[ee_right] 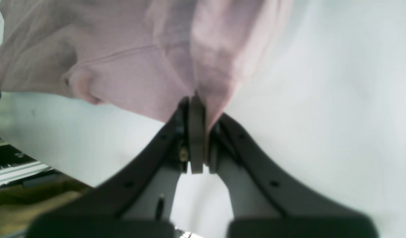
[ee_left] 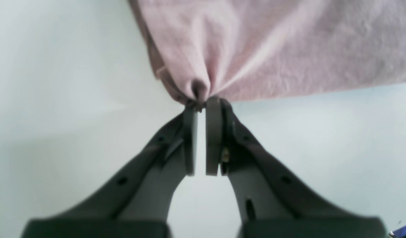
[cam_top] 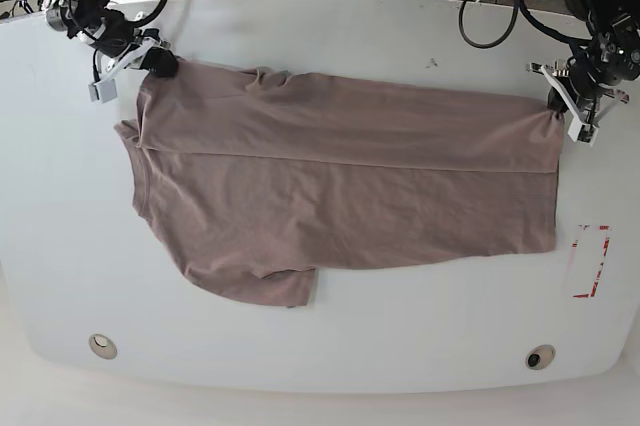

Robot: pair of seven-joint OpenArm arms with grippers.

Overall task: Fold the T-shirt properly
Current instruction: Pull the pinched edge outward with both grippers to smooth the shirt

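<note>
T-shirt (cam_top: 340,186) spread flat across white table (cam_top: 400,336), far edge folded over, left gripper (ee_left: 200,102) pinching bunched corner at hem end, right gripper (ee_right: 203,109) clamped on fabric at shoulder end, one sleeve lying toward near side.

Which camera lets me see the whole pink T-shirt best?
The base view: it shows the whole T-shirt spread on the white table, one sleeve folded in. The left wrist view shows only a corner bunched in the left pincer; the right wrist view shows only a bit pinched in the right pincer.
</note>
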